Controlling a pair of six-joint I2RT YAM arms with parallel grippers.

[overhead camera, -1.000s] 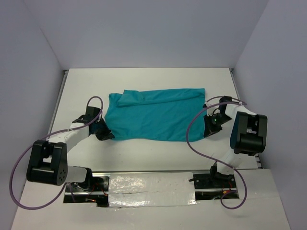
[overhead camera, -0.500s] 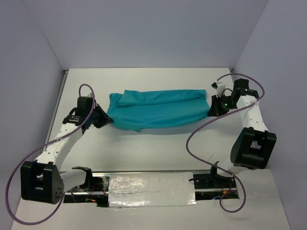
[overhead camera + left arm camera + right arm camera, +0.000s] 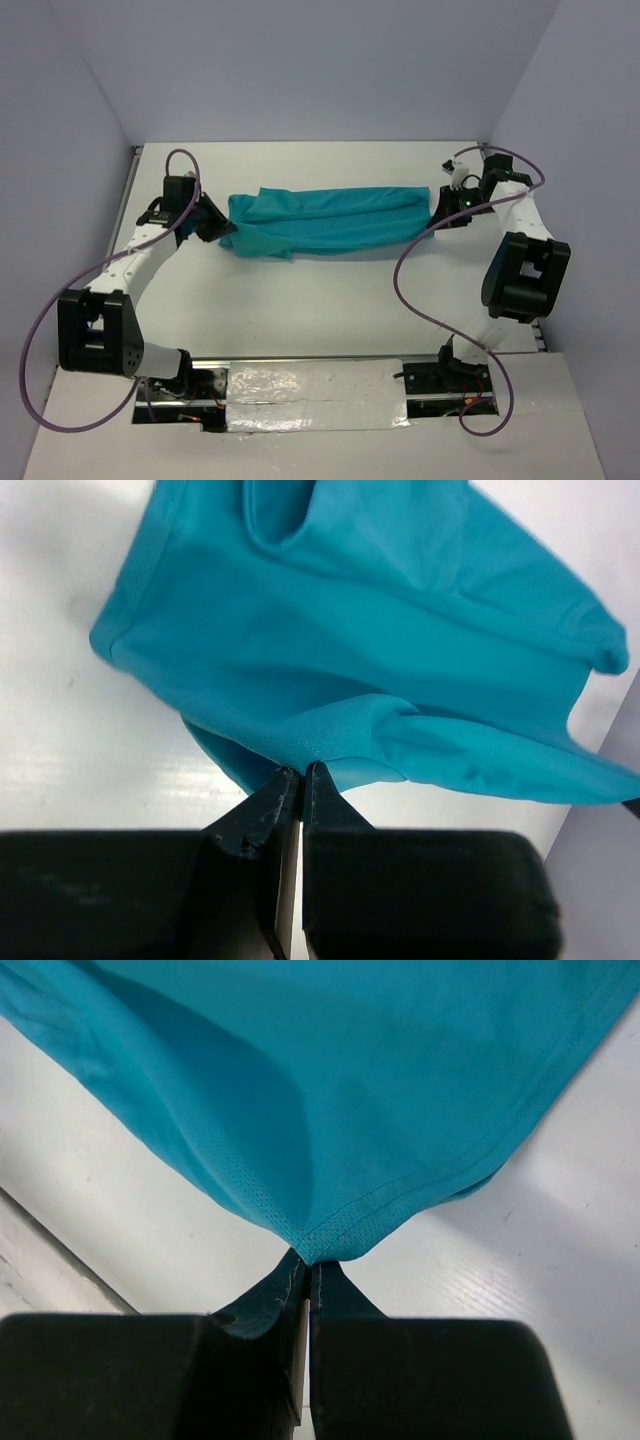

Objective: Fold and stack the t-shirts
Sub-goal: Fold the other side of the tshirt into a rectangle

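T-shirt (image 3: 330,222) bars middle; table (image 3: 300,300) nearside open.

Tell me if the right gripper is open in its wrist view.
No, the right gripper is shut on the teal t-shirt, pinching its hemmed corner.

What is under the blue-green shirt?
Around the t-shirt, only white table shows. The left end effector and right end effector each pinch an end. The patch straight beneath the cloth is covered, so anything there cannot be seen.
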